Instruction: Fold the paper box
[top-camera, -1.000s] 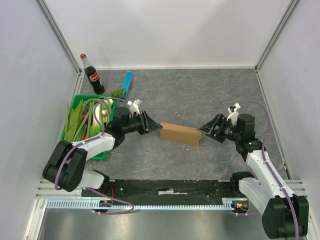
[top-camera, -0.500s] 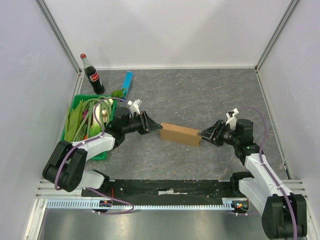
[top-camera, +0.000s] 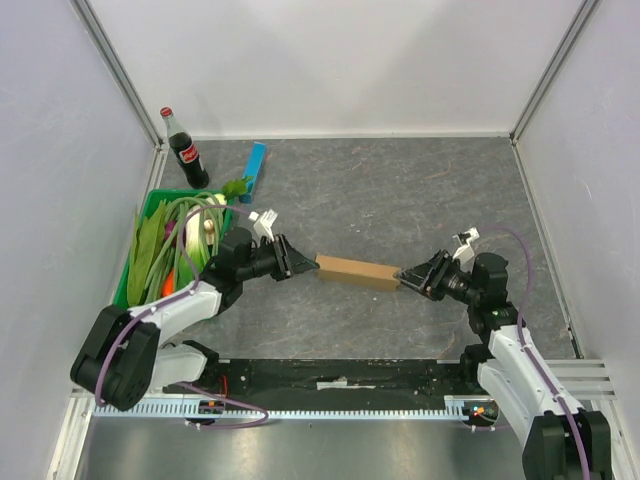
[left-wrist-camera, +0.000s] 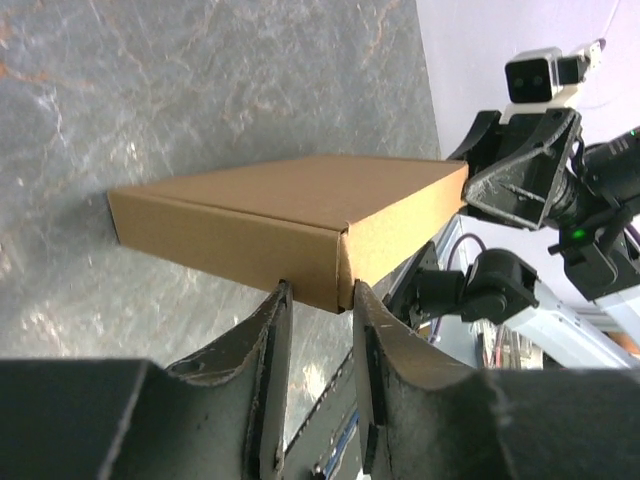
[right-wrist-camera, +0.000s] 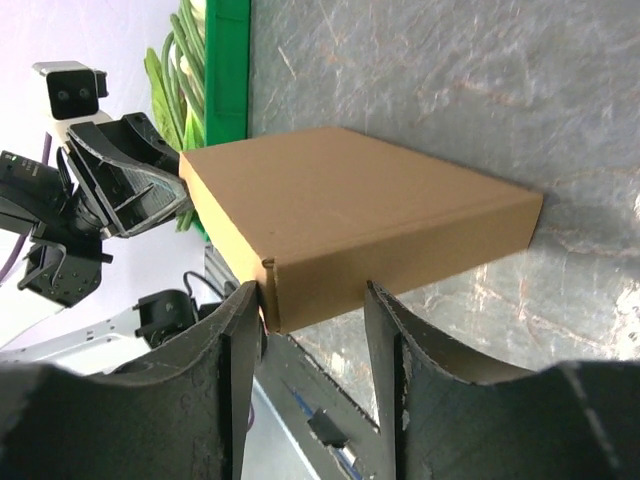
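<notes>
The paper box (top-camera: 355, 270) is a closed brown cardboard box in the middle of the table, seen as a narrow strip from above. My left gripper (top-camera: 308, 265) is at its left end and my right gripper (top-camera: 405, 276) at its right end. In the left wrist view the box (left-wrist-camera: 290, 215) fills the middle; the left gripper (left-wrist-camera: 318, 300) has its jaws slightly apart, tips against the box's near end at a corner. In the right wrist view the box (right-wrist-camera: 350, 215) sits just beyond the right gripper (right-wrist-camera: 312, 295), whose jaws are about half open around its near corner.
A green basket (top-camera: 150, 205) of leafy vegetables stands at the left, behind the left arm. A cola bottle (top-camera: 186, 150) and a slim blue bar (top-camera: 255, 167) stand at the back left. White walls enclose the table; a metal rail (top-camera: 330, 405) runs along the near edge.
Both grippers have moved toward the near edge, staying at the box's ends. The box has turned and now looks much narrower from above.
</notes>
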